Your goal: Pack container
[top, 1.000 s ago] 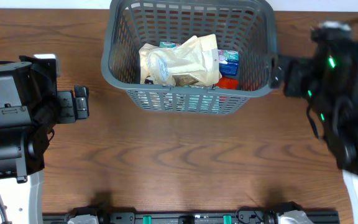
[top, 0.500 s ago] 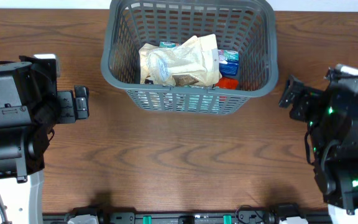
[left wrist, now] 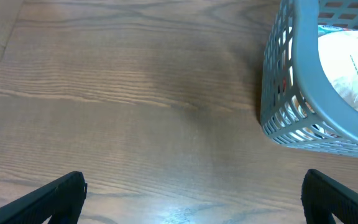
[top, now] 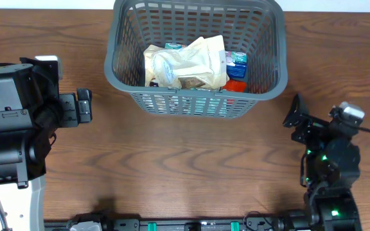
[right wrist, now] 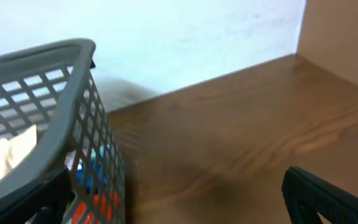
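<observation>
Overhead: container (top: 110,64) sits at the table's (top: 191,160) far edge, beige packet (top: 185,64) piled inside. Nothing loose outside, so it's likely packed. Your left gripper (top: 82,106) and right gripper (top: 296,120) flank it, clear. Left wrist: jaws wide, empty. Right wrist: same, but the container wall is close on the left, so mind it.

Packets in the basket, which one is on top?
The large cream packet, spread across the pile in the basket; the blue packet and red packet only peek out beside it.
</observation>
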You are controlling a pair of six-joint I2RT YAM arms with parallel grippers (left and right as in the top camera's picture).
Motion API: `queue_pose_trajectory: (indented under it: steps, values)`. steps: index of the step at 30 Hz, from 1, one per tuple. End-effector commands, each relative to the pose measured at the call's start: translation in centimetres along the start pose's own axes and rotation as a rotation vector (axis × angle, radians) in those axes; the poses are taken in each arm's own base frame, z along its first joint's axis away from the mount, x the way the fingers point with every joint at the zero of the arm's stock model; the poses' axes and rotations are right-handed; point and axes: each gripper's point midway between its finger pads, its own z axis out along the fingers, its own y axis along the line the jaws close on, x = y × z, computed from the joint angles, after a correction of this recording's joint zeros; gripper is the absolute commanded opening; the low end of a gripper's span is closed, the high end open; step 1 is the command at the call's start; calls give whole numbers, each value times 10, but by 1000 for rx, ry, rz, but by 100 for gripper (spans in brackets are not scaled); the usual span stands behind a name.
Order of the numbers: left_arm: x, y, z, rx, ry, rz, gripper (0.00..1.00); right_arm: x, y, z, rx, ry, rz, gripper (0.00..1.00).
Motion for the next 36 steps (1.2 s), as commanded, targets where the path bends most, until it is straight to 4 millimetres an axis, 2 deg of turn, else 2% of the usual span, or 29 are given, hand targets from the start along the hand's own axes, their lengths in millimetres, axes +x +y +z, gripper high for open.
queue_pose_trajectory:
  steps: [1, 12, 18, 24, 30, 36]
  values:
    - [1, -1, 2, 7, 7, -2, 99, 17, -10, 2, 19, -22, 30, 99]
    - [1, -1, 2, 7, 7, -2, 99, 61, -18, 15, -10, -103, 56, 99]
    - [1, -1, 2, 7, 7, -2, 99, 74, -16, 11, -53, -144, 68, 99]
    - [1, -1, 2, 7, 7, -2, 99, 76, -7, 1, -126, -188, 65, 99]
    - [1, -1, 2, 7, 7, -1, 99, 69, 14, -10, -247, -231, -75, 99]
    - [1, -1, 2, 7, 7, -2, 99, 75, 15, -14, -259, -210, -94, 99]
